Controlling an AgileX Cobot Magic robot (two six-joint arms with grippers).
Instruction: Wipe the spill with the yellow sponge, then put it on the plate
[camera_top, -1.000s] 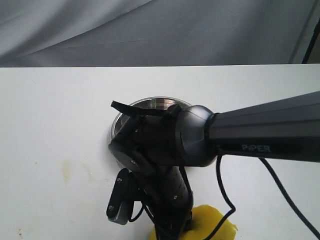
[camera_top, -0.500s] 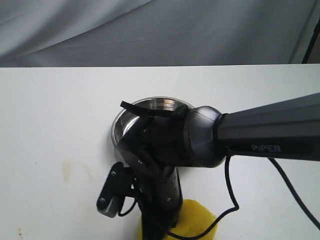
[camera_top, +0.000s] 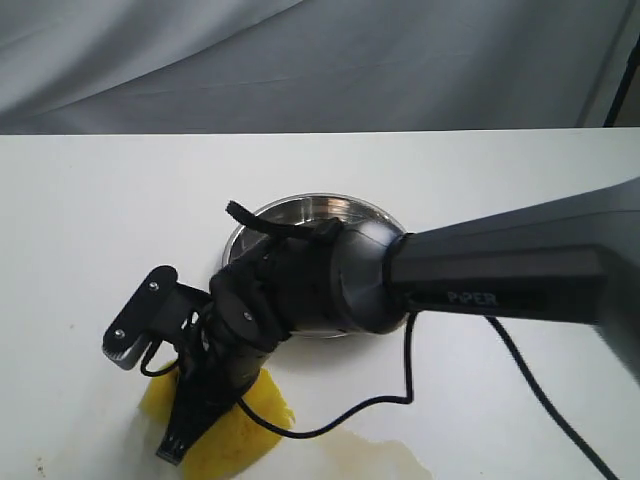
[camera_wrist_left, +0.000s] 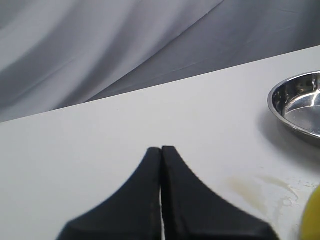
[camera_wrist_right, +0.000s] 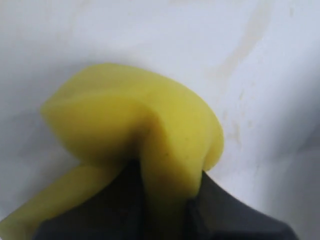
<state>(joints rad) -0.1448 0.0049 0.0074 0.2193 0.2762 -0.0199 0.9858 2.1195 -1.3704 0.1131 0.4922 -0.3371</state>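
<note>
- At the table's (camera_top: 80, 200) near edge, the right gripper (camera_wrist_right: 167, 175) was clamped on the yellow sponge (camera_top: 240, 425), and foam bulged past its fingers.
- A pale yellowish wet streak (camera_top: 375, 452) lay just beside the sponge.
- Farther back sat the plate (camera_top: 300, 206), partly hidden by the arm.
- The left gripper (camera_wrist_left: 161, 150) had its jaws together and held nothing.

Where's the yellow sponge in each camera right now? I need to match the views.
Exterior: yellow sponge at the bottom edge, left of centre.
Left wrist: a yellow sliver at the lower right edge.
Right wrist: centre, pinched in the right tool.
Landmark: the plate, in exterior and left wrist only.
</note>
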